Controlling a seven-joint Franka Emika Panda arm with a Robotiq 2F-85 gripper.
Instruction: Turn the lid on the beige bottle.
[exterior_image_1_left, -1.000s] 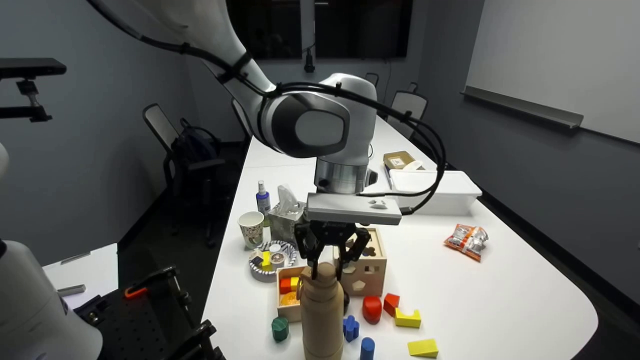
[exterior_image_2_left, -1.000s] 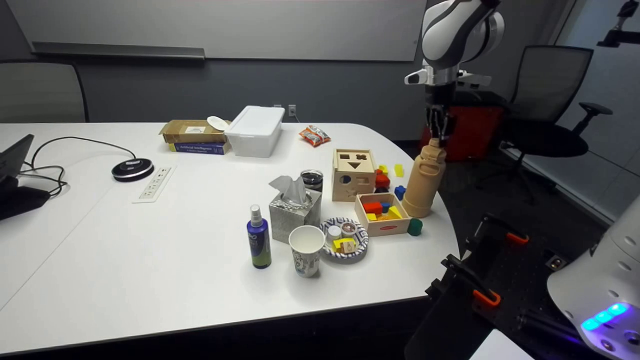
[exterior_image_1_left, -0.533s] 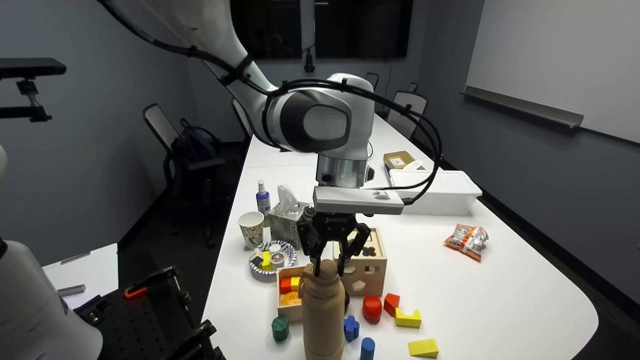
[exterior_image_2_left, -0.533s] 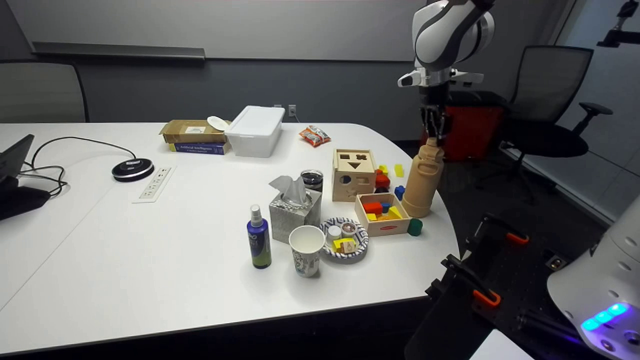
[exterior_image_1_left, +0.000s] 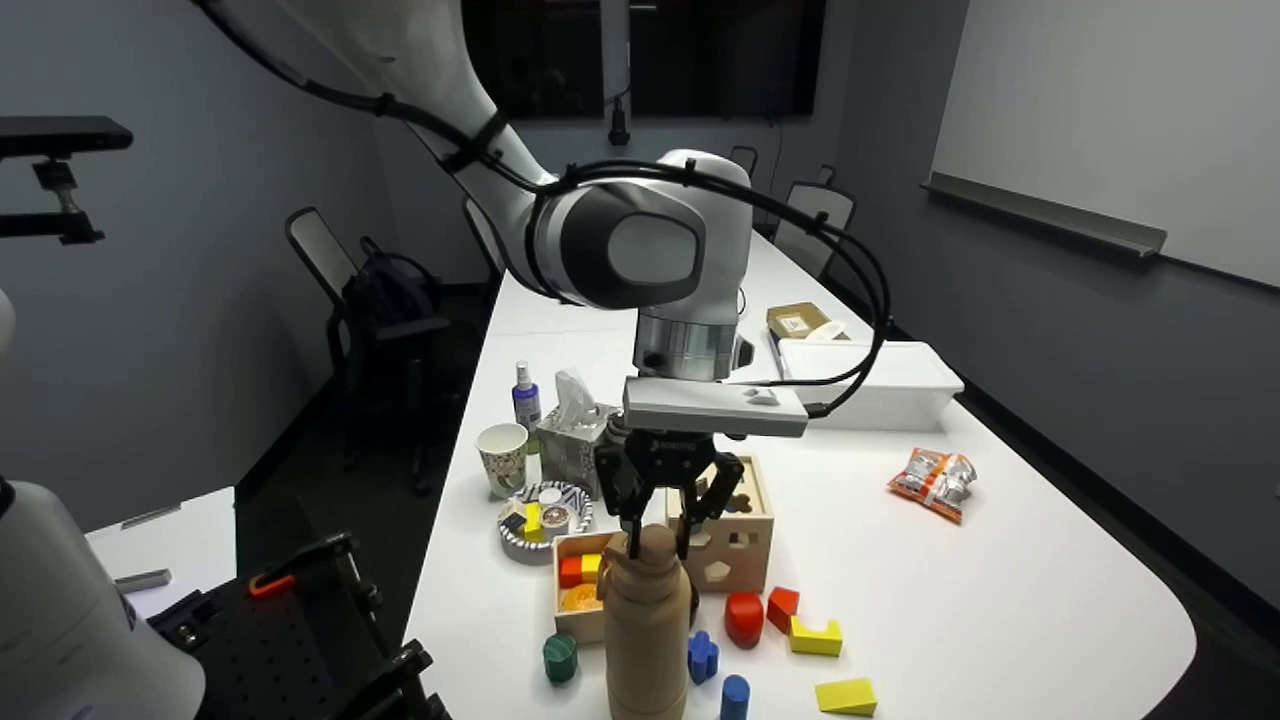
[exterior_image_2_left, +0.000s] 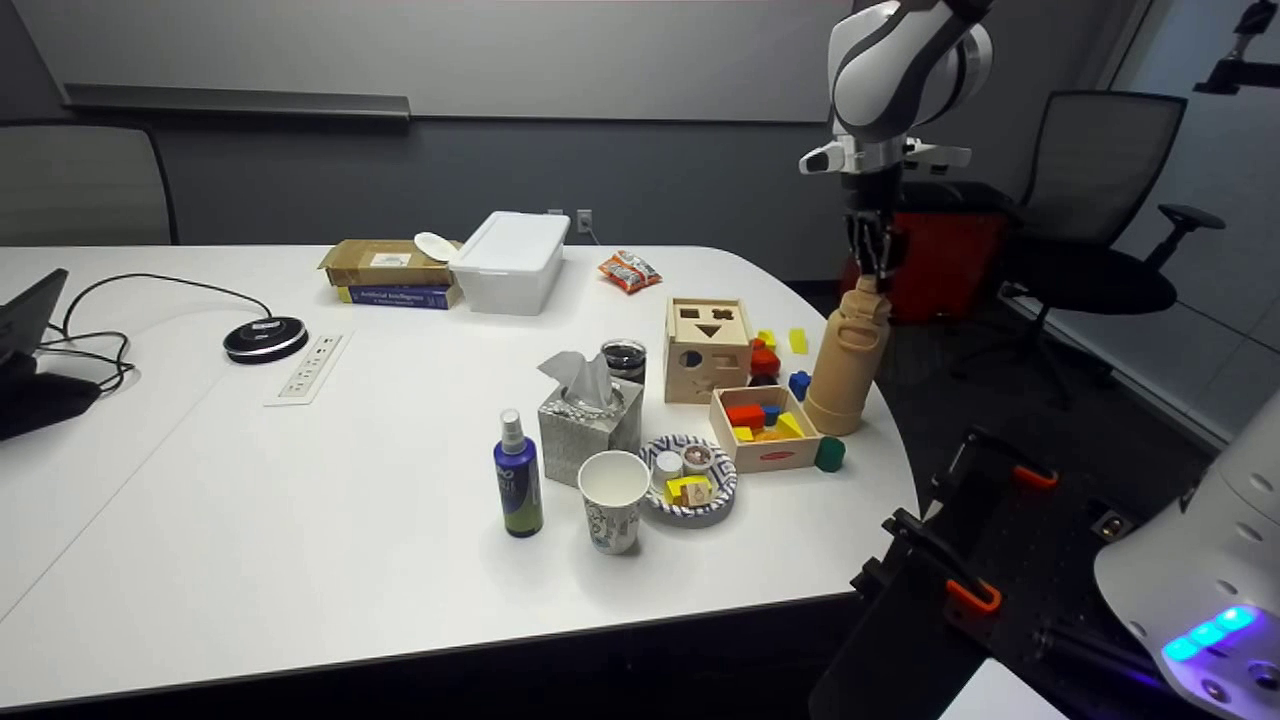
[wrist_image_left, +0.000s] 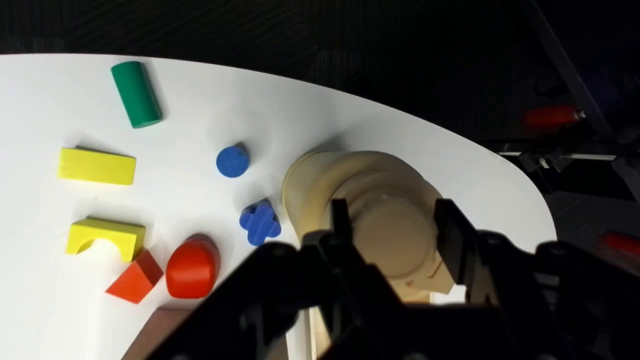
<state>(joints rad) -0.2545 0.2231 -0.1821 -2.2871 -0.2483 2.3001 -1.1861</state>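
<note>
The tall beige bottle (exterior_image_1_left: 646, 640) stands near the rounded table end in both exterior views (exterior_image_2_left: 848, 360). Its small round lid (exterior_image_1_left: 656, 543) is on top, seen from above in the wrist view (wrist_image_left: 395, 237). My gripper (exterior_image_1_left: 659, 546) points down over the bottle, its two black fingers (wrist_image_left: 392, 215) on opposite sides of the lid. The finger gap matches the lid's width and the fingers appear to press on it. The fingers and lid also show in an exterior view (exterior_image_2_left: 874, 264), where the bottle leans slightly. The lid's lower rim is partly hidden by the fingers.
A wooden shape-sorter box (exterior_image_2_left: 692, 370) and a small wooden tray of blocks (exterior_image_2_left: 768, 458) stand close beside the bottle. Loose blocks lie near, including a blue cross-shaped block (wrist_image_left: 260, 223), a blue cylinder (wrist_image_left: 233, 161) and a green block (exterior_image_1_left: 560, 658). The table edge (wrist_image_left: 400, 114) curves close by.
My gripper has shifted a little sideways and slightly up, then slightly back. The bottle's top has moved a small amount with it. The finger gap looks unchanged.
</note>
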